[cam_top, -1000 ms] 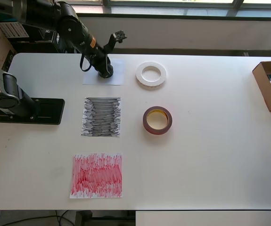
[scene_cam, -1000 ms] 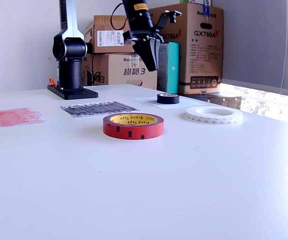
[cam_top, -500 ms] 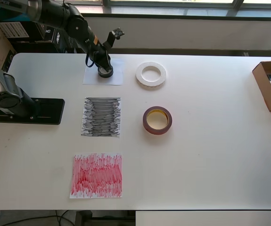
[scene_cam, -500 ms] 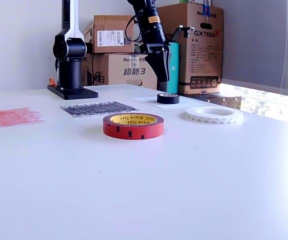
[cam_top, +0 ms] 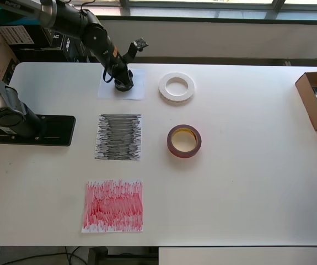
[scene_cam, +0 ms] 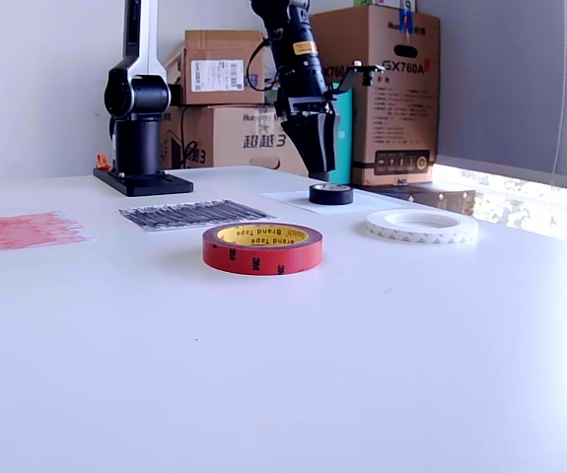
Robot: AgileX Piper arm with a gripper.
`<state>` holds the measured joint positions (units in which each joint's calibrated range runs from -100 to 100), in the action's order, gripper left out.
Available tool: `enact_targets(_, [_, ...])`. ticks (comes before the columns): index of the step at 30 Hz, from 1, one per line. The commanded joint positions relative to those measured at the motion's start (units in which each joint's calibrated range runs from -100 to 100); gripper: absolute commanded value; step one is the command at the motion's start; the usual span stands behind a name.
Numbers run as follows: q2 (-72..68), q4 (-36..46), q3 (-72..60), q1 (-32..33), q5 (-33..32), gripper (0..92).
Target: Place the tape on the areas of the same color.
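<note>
White table (cam_top: 246, 182). On it: white sheet (cam_top: 136, 91), black-scribbled sheet (cam_top: 118, 137), red-scribbled sheet (cam_top: 113, 205), white tape roll (cam_top: 176, 87), red tape roll (cam_top: 183, 141), cardboard box (cam_top: 315, 99), black arm base (cam_top: 50, 130).

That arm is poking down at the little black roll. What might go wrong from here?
The black roll is small and sits on loose white paper, so the gripper may drag the sheet or nudge the roll instead of catching it. If it lifts, the roll could slip out on the way to the black scribbled sheet. The jaws do not have a hold yet.
</note>
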<state>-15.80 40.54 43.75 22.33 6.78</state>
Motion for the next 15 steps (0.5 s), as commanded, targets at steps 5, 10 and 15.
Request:
enact_targets(5, [0.5, 0.7, 0.4, 1.4, 0.0, 50.8])
enact_targets(10, [0.5, 0.7, 0.3, 2.5, -0.1, 50.8])
enact_targets(15, [0.5, 0.7, 0.3, 1.9, -0.2, 50.8])
